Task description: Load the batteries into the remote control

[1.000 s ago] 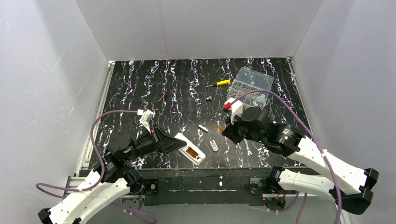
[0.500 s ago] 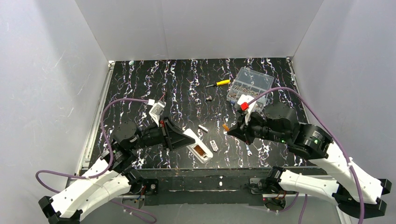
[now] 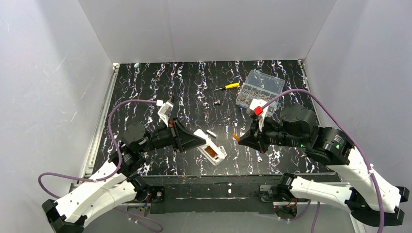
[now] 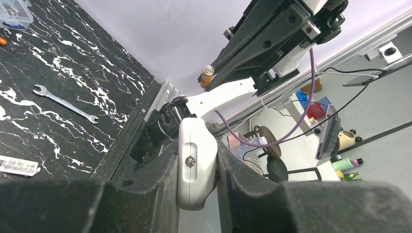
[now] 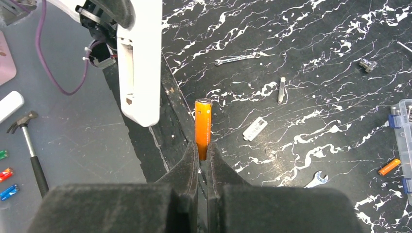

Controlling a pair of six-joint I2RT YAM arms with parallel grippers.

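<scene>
Your right jaws are pinched shut on one battery (image 5: pixel 203 127), gripping its lower end so that most of it sticks out ahead. Your left jaws are closed on the remote (image 3: pixel 210 149), clamping one end and carrying it off the desk (image 3: pixel 145 87). Its open compartment faces up, coppery inside.

From above, the held battery hangs near the remote at its 3 o'clock, not touching. I judge you're at the insertion step. Next, line the battery up with the slot, check polarity, and press it in while the left jaws brace.

The second battery (image 5: pixel 390 166) lies just beside the clear box (image 5: pixel 405 145), at 4 o'clock in the right wrist view. A stub (image 5: pixel 282 89), a flat cover-like piece (image 5: pixel 255 128) and a wrench (image 5: pixel 238 58) lie on the desk. Nothing sits between battery and remote.
</scene>
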